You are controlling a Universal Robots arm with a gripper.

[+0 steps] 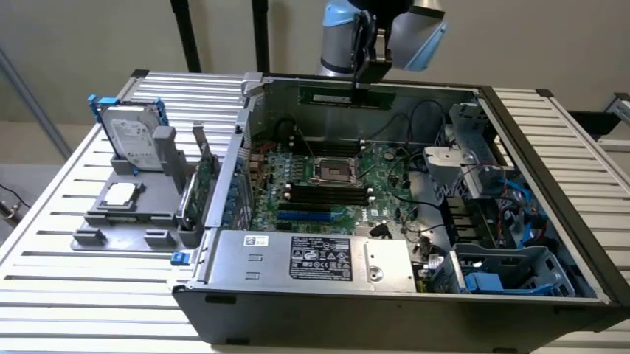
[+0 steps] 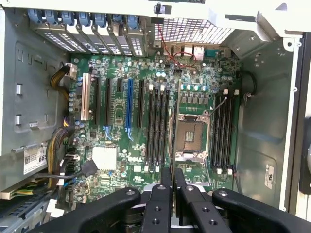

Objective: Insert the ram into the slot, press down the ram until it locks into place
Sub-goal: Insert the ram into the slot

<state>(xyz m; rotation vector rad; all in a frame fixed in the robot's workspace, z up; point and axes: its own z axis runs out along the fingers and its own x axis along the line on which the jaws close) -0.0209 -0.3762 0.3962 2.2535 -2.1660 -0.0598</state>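
Green ram (image 1: 347, 96) hangs level & edge-down, clamped betw. the gripper's (image 1: 362, 82) fingers (image 2: 166, 187), high over the open case (image 1: 394, 317), well apart from the black slots (image 2: 158, 128), prob. to line up square w/ one.

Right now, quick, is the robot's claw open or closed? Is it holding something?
Gripper: closed, holding the ram up above the open computer case.

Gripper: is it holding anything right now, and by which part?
Yes. The gripper is shut on the ram, pinching its upper long edge at about mid-length.
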